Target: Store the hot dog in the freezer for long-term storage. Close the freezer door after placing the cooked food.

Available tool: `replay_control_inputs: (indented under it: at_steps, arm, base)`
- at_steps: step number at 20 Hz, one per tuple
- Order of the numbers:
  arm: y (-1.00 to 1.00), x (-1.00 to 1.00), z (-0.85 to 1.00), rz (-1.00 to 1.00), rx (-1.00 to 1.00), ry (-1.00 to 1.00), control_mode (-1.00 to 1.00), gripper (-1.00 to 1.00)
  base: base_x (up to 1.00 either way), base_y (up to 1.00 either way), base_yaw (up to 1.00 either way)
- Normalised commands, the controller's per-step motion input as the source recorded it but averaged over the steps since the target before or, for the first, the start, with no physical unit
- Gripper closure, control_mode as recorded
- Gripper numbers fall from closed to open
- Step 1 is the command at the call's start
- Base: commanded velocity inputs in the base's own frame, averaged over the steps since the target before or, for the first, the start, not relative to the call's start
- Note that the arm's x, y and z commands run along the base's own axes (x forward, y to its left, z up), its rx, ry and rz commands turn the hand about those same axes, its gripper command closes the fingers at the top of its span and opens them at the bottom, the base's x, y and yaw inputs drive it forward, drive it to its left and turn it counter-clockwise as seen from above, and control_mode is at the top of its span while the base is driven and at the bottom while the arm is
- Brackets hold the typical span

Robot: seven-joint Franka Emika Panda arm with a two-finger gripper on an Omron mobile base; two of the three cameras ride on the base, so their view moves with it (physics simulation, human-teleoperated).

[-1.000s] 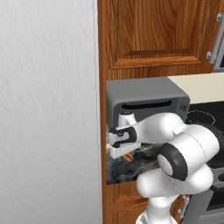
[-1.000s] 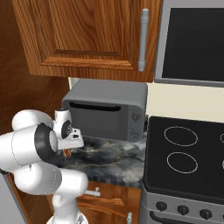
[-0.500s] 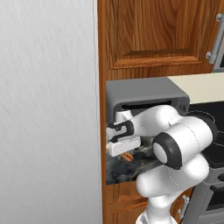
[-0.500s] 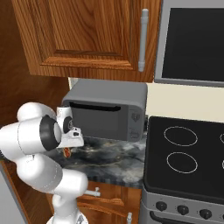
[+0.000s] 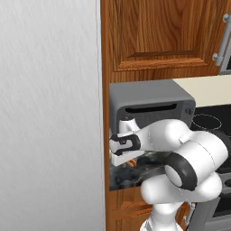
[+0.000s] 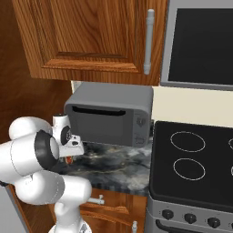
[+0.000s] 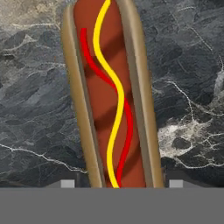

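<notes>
While my wrist hangs low in front of the grey toaster oven [image 6: 107, 113], the hot dog [image 7: 111, 96] lies flat on the dark marble counter [image 7: 188, 87], running lengthways straight between my jaws, which stand wide, a tip on either side of its near end, not touching it.

Honestly can't tell if the fingers [image 7: 68, 183] are touching the hot dog [image 7: 111, 94]: only their tips poke up at the bottom of the hand view, either side of the bun. The hot dog's near end is cut off there too. From the base views the wrist hides it.
</notes>
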Motion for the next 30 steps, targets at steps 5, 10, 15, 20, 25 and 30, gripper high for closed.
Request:
replay_control_inputs:
  at_steps: [5,10,15,20,25,30]
  arm:
    - [0.04,-0.11,-0.21,0.0,0.0,-0.02,-1.0,1.0]
    - [-0.04,0.0,-0.05,0.0,0.0,0.0,-1.0,1.0]
    - [-0.02,-0.37,0.36,-0.03,0.06,-0.02,-1.0,1.0]
    - [-0.04,-0.69,0.89,-0.04,0.14,0.07,-1.0,1.0]
    - [-0.11,-0.9,0.91,-0.08,0.05,0.04,-1.0,1.0]
    - [-0.21,-0.58,0.63,-0.16,-0.03,0.0,-1.0,1.0]
  base:
    - [0.0,0.0,0.0]
    - [0.0,0.0,0.0]
    - [0.0,0.0,0.0]
    - [0.0,0.0,0.0]
    - [0.0,0.0,0.0]
    - [0.0,0.0,0.0]
